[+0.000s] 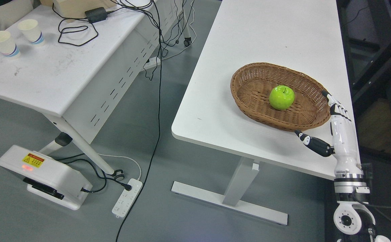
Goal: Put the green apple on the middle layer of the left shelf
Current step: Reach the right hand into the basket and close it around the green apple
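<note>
You have bright, even light from overhead, and the picture is sharp from edge to edge. The white tabletop [266, 50] is close to washing out. The apple [281, 97] carries a small glare spot on top. The basket [280, 95] casts a soft shadow on its near side. The far right edge falls off into darkness.

The right arm [348, 188] is cut off by the bottom edge. The near table [266, 40] is cropped at the top; the left table [47, 74] is cropped at the left and top edges.
</note>
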`<state>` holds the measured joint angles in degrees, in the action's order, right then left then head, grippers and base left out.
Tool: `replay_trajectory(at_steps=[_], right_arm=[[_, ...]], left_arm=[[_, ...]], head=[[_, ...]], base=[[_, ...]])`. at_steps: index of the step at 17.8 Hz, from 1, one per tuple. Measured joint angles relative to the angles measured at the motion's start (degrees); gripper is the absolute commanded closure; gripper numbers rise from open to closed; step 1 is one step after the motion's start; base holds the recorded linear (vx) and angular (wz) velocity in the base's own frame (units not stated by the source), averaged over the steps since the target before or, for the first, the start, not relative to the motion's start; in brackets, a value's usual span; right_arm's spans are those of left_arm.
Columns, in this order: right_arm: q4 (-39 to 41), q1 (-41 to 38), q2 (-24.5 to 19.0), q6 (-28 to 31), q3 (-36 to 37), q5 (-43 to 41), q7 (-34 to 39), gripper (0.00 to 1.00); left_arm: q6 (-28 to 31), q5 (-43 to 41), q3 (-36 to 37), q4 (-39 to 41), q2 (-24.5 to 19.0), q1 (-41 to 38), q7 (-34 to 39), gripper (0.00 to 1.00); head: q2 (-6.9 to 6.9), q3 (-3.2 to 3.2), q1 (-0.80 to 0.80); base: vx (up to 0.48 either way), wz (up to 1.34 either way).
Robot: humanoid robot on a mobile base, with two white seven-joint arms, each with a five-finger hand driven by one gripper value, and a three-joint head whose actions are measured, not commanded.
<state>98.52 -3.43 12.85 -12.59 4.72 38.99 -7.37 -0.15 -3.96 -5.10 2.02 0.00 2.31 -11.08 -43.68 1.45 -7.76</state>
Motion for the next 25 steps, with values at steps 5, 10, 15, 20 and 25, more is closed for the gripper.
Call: replay_trajectory(at_steps=[5, 10, 15, 20, 25], right_arm=[[-0.01, 2.09, -0.11, -0.19, -0.38, 0.02, 4.55, 0.0], [-0.07, 2.94, -0.13, 0.0, -1.83, 0.19, 7.15, 0.0], [-0.51, 3.25, -0.11, 0.07, -3.96, 1.1, 11.79, 0.0], [-1.89, 4.51, -0.19, 0.1, -6.65, 3.86, 12.72, 0.0], [-4.86, 8.37, -0.32, 0.05, -8.85, 5.25, 14.73, 0.0]], left_arm=[[-0.09, 0.0, 0.0, 0.0, 0.0, 0.03, 0.0, 0.0], [-0.16, 0.0, 0.0, 0.0, 0.0, 0.02, 0.0, 0.0], [-0.11, 0.0, 0.0, 0.0, 0.0, 0.01, 0.0, 0.0], [0.0, 0.0, 0.0, 0.0, 0.0, 0.01, 0.0, 0.0], [0.04, 0.0, 0.0, 0.0, 0.0, 0.0, 0.0, 0.0]], head=[[0.0, 0.0, 0.0], [0.0, 0.0, 0.0], [-0.01, 0.0, 0.0], [0.0, 0.0, 0.0], [0.0, 0.0, 0.0]], base=[[0.202, 0.0], [0.141, 0.0], [0.089, -0.02], [0.056, -0.02], [0.023, -0.01]])
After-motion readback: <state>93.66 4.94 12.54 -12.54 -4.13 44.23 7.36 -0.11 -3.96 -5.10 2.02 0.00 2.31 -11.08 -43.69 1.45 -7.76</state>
